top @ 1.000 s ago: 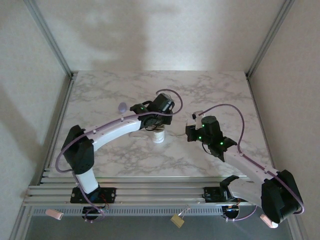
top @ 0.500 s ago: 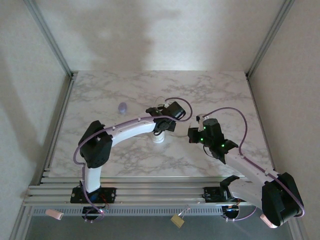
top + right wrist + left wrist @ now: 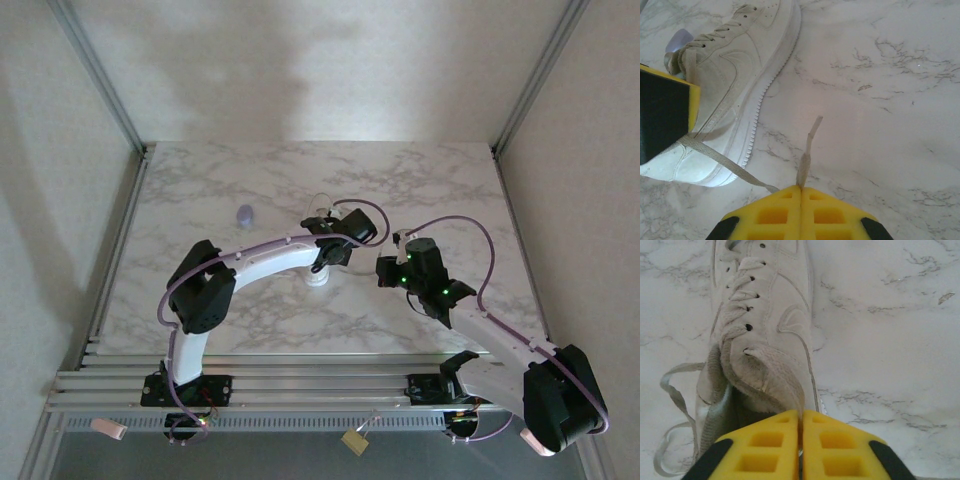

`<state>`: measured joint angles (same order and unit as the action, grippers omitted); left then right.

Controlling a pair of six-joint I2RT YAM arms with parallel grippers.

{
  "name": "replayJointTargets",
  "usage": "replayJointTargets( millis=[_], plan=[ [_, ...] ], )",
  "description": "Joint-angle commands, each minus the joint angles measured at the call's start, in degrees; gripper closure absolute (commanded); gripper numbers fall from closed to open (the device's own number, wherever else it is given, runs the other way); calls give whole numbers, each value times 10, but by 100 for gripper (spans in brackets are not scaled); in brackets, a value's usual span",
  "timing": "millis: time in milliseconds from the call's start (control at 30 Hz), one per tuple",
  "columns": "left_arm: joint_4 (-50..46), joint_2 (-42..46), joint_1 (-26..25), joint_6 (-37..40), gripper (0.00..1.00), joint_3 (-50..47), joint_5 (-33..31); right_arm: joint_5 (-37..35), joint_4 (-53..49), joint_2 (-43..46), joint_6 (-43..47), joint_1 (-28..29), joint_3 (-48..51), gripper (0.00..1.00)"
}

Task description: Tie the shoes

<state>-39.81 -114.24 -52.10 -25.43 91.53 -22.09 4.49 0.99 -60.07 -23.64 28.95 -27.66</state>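
The white sneaker (image 3: 765, 305) lies on the marble table, toe pointing away in the left wrist view, with loose laces (image 3: 673, 390) trailing at its left. My left gripper (image 3: 801, 415) is shut on a shoelace, which runs up into the yellow pads. My right gripper (image 3: 801, 189) is shut on one lace end (image 3: 809, 145); its tip sticks out past the jaws, and the lace (image 3: 720, 161) runs back to the shoe (image 3: 735, 65). From above, the shoe (image 3: 318, 274) sits mostly under the left gripper (image 3: 326, 256), with the right gripper (image 3: 386, 268) just to its right.
A small round purple object (image 3: 245, 213) lies on the table left of the shoe and shows behind it as a purple object (image 3: 680, 38) in the right wrist view. Metal frame posts (image 3: 100, 75) and walls bound the table.
The left arm has come down over the shoe and its gripper has closed on a lace. The right arm has edged slightly right, still shut on the lace.
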Motion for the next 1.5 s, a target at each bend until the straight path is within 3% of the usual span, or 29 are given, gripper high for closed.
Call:
replayJointTargets(
  millis=[0,233,633,800,900,1033,1233,1467],
  plan=[
    [-20,3,-5,-4,97,22,-30,-3,6,10,-2,-4,13,100],
    [9,56,-2,-3,100,15,-29,20,24,11,28,-4,16,100],
    [127,174,64,-12,100,-85,158,207,111,-57,180,-4,-13,100],
    [138,186,74,-11,100,-102,183,293,55,-135,252,-3,-82,100],
    [133,190,77,-8,100,-109,177,300,67,-153,256,-4,-97,100],
    [127,197,84,2,73,-134,157,258,69,-153,237,-3,-105,100],
    [148,218,116,10,69,-185,193,229,47,-139,228,-3,-95,100],
    [157,207,134,23,52,-197,227,224,45,-128,221,-4,-86,100]
  ],
)
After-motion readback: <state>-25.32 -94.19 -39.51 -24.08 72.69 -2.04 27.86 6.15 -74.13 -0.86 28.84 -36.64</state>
